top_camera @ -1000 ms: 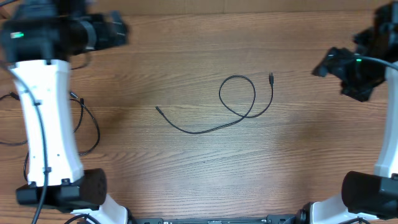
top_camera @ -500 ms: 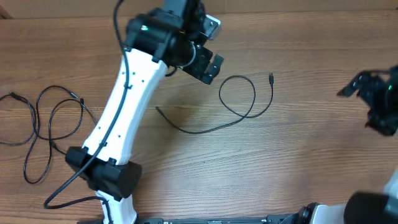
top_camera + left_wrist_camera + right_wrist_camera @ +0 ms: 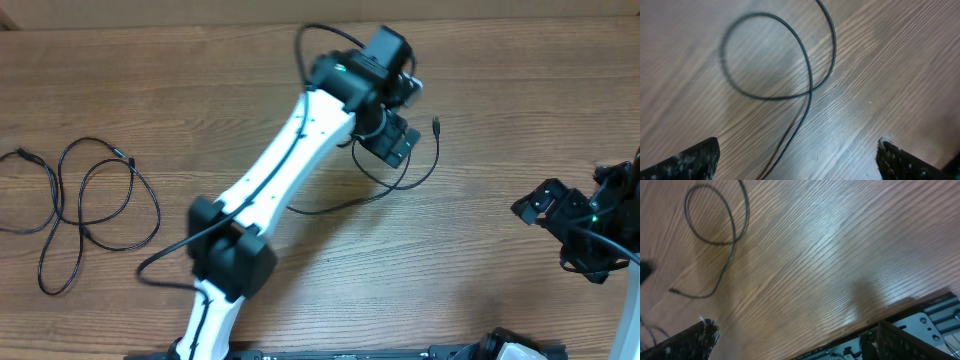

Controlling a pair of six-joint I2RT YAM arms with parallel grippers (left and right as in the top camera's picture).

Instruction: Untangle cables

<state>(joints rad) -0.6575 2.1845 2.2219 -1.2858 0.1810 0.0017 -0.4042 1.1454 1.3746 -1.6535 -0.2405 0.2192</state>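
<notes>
Left hand (image 3: 797,161) hangs well above the looped cable (image 3: 811,82) mid-worktop (image 3: 430,290), fingers spread wide, gripping nothing. The loop crosses itself once, directly beneath. Its plug end (image 3: 436,124) lies just beside the hand. Second cable tangle (image 3: 82,205) sits at far left, well apart. Right hand (image 3: 797,340) is spread wide and empty, near the right edge.

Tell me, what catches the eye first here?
The long white left arm stands out first. It stretches diagonally across the wooden table, with its jaws wide open over a looped black cable near the middle. After that comes a looser tangle of cables at the table's left edge, with neither arm near it.
</notes>
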